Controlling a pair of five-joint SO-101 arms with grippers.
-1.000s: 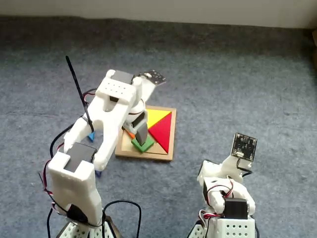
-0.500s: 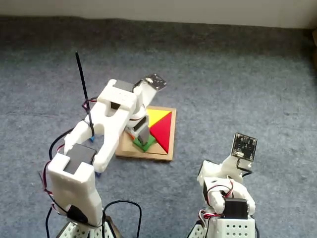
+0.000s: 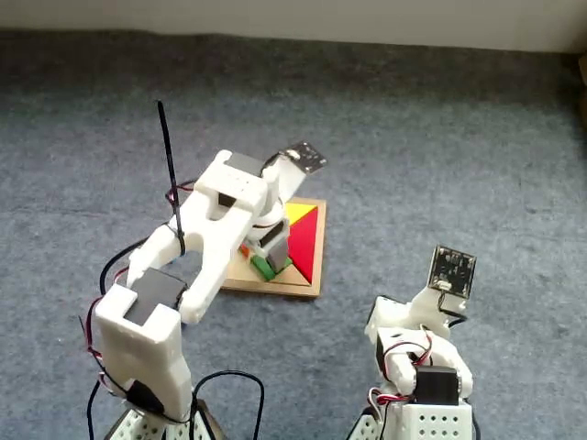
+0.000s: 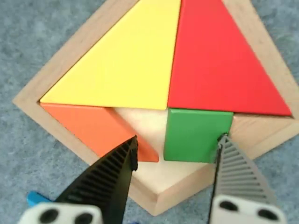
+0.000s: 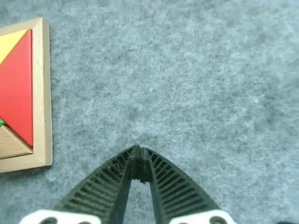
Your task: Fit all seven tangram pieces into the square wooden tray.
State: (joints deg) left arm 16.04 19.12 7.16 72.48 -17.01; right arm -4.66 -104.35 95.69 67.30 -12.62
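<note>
The square wooden tray (image 4: 159, 198) holds a yellow triangle (image 4: 126, 60), a red triangle (image 4: 219, 60), an orange parallelogram (image 4: 98, 126) and a green square (image 4: 196, 130). Bare wood shows between the orange and green pieces. My left gripper (image 4: 177, 139) hangs open just above the tray, one finger over the orange parallelogram's tip and the other at the green square's edge. In the high view this arm covers the tray's left half (image 3: 303, 289), with the green square (image 3: 264, 268) under it. My right gripper (image 5: 140, 163) is shut and empty over the carpet, to the right of the tray (image 5: 42, 93).
A blue piece (image 4: 35, 198) lies on the grey carpet just outside the tray's edge. The right arm (image 3: 417, 353) sits folded at the front right. Open carpet stretches behind and to the right of the tray.
The left arm has swung to the right over the tray, its gripper staying above the green square. The right arm has not moved.
</note>
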